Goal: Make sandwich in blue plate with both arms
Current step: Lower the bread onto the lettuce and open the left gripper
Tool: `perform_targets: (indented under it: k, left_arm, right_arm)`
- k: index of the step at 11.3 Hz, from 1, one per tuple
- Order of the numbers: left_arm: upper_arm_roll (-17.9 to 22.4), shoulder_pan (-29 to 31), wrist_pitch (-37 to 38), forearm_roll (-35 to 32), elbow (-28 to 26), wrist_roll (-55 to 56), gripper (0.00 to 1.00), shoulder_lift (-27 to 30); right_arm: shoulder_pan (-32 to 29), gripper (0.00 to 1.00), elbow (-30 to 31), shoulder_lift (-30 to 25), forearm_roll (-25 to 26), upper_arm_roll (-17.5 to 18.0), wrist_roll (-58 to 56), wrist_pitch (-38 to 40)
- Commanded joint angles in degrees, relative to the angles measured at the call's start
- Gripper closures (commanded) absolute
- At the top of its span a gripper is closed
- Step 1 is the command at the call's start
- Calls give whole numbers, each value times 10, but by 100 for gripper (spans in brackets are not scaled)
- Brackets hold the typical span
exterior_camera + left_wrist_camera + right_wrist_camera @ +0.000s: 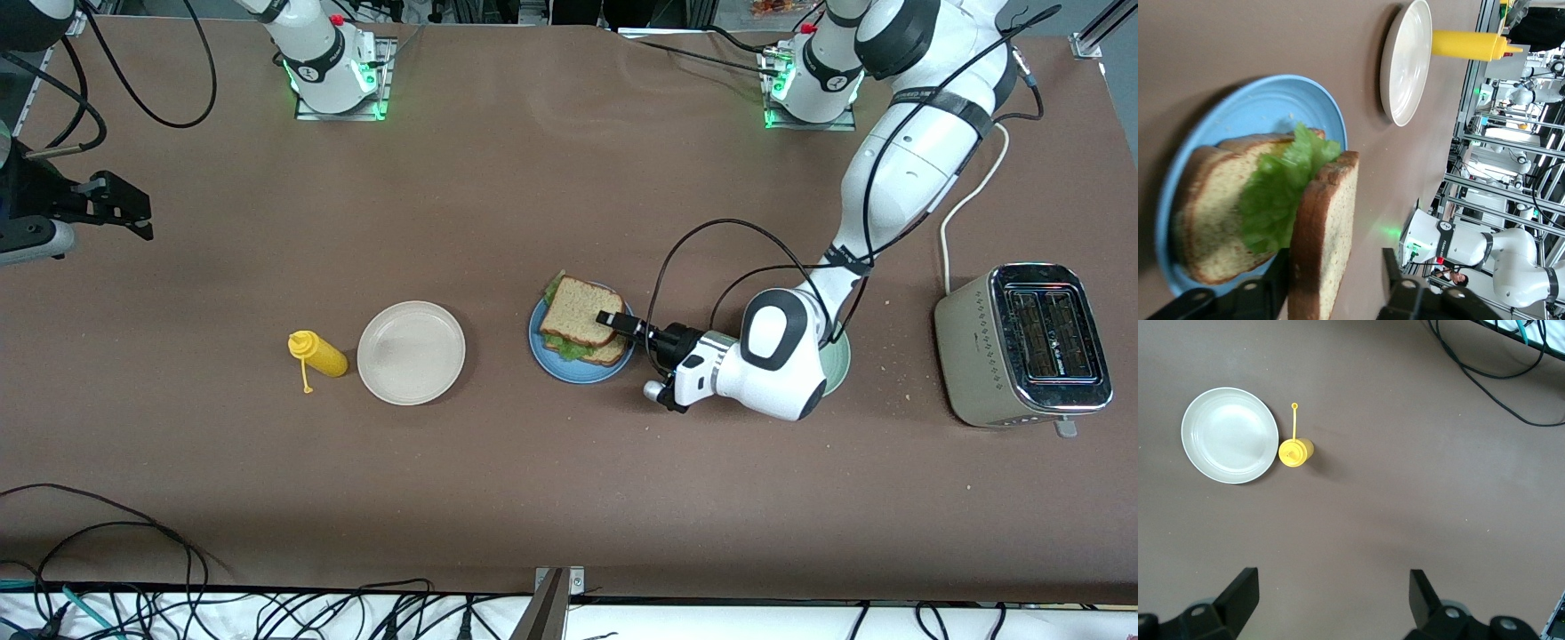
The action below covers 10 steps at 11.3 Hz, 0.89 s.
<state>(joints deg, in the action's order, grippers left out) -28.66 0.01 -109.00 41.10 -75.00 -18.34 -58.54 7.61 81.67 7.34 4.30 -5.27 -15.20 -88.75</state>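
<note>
The right gripper (1331,600) hangs spread wide over the worktop (498,480), waiting. The cream plate (411,352) lies beside the mustard bottle (318,353). The sandwich (582,322) sits on the blue plate (544,354); the left gripper (612,324), partly spread, straddles its top slice (1323,240).

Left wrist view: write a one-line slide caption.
Left end effector with open fingers astride the top bread slice, above lettuce on the blue plate.
</note>
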Motion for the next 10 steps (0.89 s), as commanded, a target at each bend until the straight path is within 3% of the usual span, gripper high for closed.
perform_targets:
  k: [1,3,6,10]
  left_arm:
    - [17,3,5,-20,12,-13,0,11]
    - [17,12,5,-103,17,-13,0,25]
    - [16,38,17,-139,17,-11,0,59]
    - [17,78,58,-260,17,-6,0,134]
  right_arm:
    - [-2,0,-7,2,-10,-2,4,2]
    - [-1,0,-7,1,-12,-1,5,2]
    - [-12,0,-7,1,-65,-4,9,2]
    - [-14,0,-7,1,-67,-3,9,3]
